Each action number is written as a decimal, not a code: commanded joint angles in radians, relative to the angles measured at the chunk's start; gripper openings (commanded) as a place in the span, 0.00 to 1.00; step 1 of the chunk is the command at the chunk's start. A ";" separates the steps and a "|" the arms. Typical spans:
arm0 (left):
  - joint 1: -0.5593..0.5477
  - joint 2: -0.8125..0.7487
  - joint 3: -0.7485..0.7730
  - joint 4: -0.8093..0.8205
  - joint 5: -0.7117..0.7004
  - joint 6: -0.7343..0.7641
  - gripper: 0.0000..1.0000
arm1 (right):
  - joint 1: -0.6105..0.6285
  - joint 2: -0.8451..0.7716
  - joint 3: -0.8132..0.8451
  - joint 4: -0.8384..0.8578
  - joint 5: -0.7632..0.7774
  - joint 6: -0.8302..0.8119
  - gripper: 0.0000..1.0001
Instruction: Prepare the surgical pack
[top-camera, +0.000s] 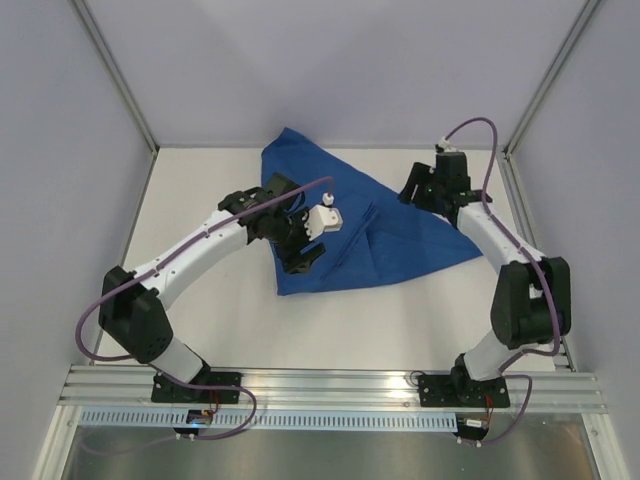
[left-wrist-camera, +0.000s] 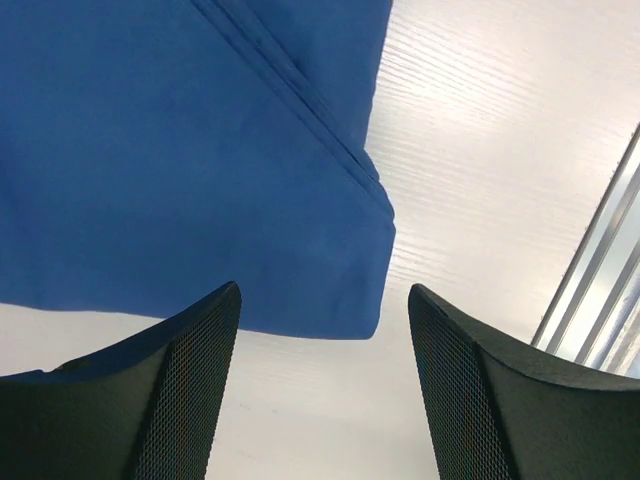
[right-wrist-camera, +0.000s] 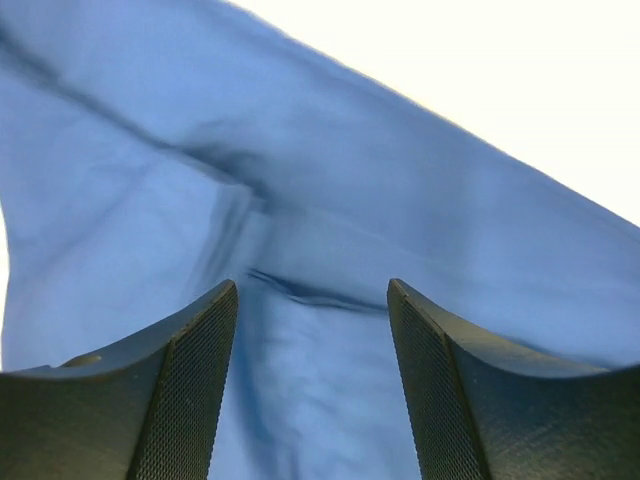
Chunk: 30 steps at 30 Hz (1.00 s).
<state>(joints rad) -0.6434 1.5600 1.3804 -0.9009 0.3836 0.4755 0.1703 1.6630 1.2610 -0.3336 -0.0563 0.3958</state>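
Observation:
The surgical pack is a royal-blue fabric drape (top-camera: 370, 230), folded into a rough triangle with overlapping layers, lying on the white table. My left gripper (top-camera: 302, 258) hovers open over its near left corner; in the left wrist view the drape's folded corner (left-wrist-camera: 300, 250) lies just ahead of the open fingers, with bare table between them. My right gripper (top-camera: 415, 190) is open above the drape's right part; in the right wrist view creased blue cloth (right-wrist-camera: 320, 300) fills the space between and beyond the fingers. Neither gripper holds anything.
The white table (top-camera: 200, 200) is enclosed by grey walls with metal corner posts (top-camera: 115, 75). An aluminium rail (top-camera: 330, 385) runs along the near edge, also showing in the left wrist view (left-wrist-camera: 600, 270).

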 joint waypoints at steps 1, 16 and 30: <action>0.046 -0.014 -0.027 0.026 -0.018 -0.047 0.76 | -0.150 -0.087 -0.165 0.019 -0.019 0.031 0.65; 0.274 0.052 -0.041 0.092 -0.104 -0.172 0.76 | -0.503 -0.040 -0.397 0.130 -0.020 0.101 0.63; 0.310 0.063 -0.093 0.126 -0.083 -0.178 0.77 | -0.517 -0.002 -0.403 0.148 -0.066 0.103 0.01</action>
<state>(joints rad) -0.3508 1.6184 1.2999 -0.8074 0.2821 0.3191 -0.3485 1.6676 0.8677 -0.2111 -0.0887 0.4934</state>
